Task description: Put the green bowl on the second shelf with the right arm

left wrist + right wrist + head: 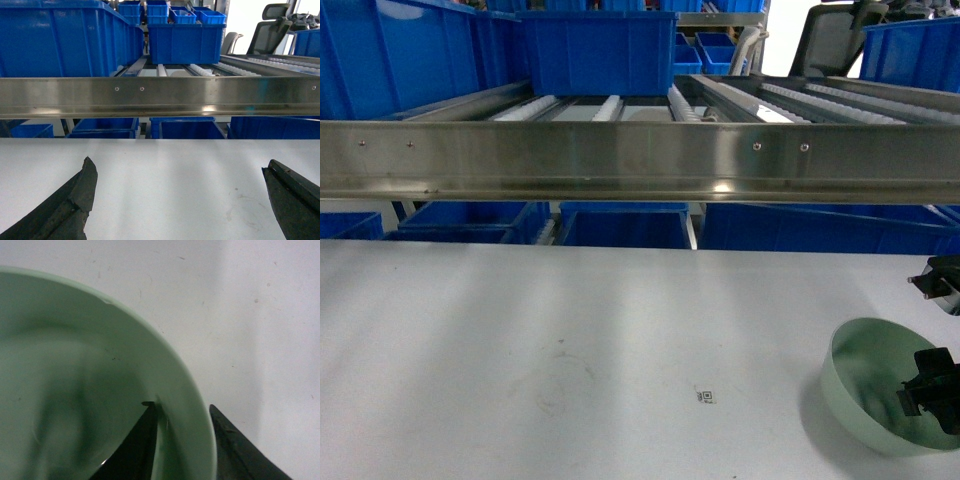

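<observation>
The pale green bowl (870,385) sits at the table's right front and is tipped, its opening facing left and up. My right gripper (928,392) reaches into it from the right. In the right wrist view the bowl (75,365) fills the left side, and my right gripper (181,407) is shut on its wall, one black finger inside and one outside. The second shelf (620,160) spans the scene behind the table, with its steel front bar and white rollers. My left gripper (177,167) hangs open over bare table, facing the shelf (150,95).
A large blue crate (600,50) stands on the shelf rollers at centre left, with more blue crates (380,50) beside it and below the bar. Bare rollers (790,100) lie to its right. The grey-white table (520,330) carries a small printed mark (706,397).
</observation>
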Available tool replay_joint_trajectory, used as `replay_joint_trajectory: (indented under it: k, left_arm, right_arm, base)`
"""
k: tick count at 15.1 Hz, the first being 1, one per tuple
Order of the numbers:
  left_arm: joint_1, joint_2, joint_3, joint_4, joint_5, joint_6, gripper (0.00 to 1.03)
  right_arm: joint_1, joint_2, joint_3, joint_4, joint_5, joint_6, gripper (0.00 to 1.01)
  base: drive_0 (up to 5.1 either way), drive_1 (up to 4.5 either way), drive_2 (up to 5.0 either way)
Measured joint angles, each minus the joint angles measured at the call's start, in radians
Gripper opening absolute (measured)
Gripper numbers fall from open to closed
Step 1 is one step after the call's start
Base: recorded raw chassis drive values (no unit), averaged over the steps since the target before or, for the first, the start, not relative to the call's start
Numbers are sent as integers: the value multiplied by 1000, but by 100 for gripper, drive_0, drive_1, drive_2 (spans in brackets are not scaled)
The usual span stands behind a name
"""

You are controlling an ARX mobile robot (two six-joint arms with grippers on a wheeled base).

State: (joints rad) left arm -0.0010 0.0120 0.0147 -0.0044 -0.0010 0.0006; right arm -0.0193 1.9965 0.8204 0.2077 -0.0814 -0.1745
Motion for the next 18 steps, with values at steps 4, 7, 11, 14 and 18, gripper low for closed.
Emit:
replay_joint_trajectory:
  k: [4,7,11,14,18]
  left_arm:
    - [0,0,0,0,0,0,98]
    - [0,0,0,0,0,0,98]
    - [0,0,0,0,0,0,98]
    - [0,0,0,0,0,0,98]
    - [0,0,0,0,0,0,98]
  right_arm:
    - [14,1,-5,27,-11,29,2]
    - [14,-11,-34,70,-15,49,2]
    - [18,-122,-138,188,2,31,2]
    - [4,-324,-203,243,-22,27,2]
    - [-25,-782,-272,112,-83,65,2]
  base:
    - [0,0,0]
    - [0,0,0]
    - [0,0,0]
    - [0,0,0]
    - [0,0,0]
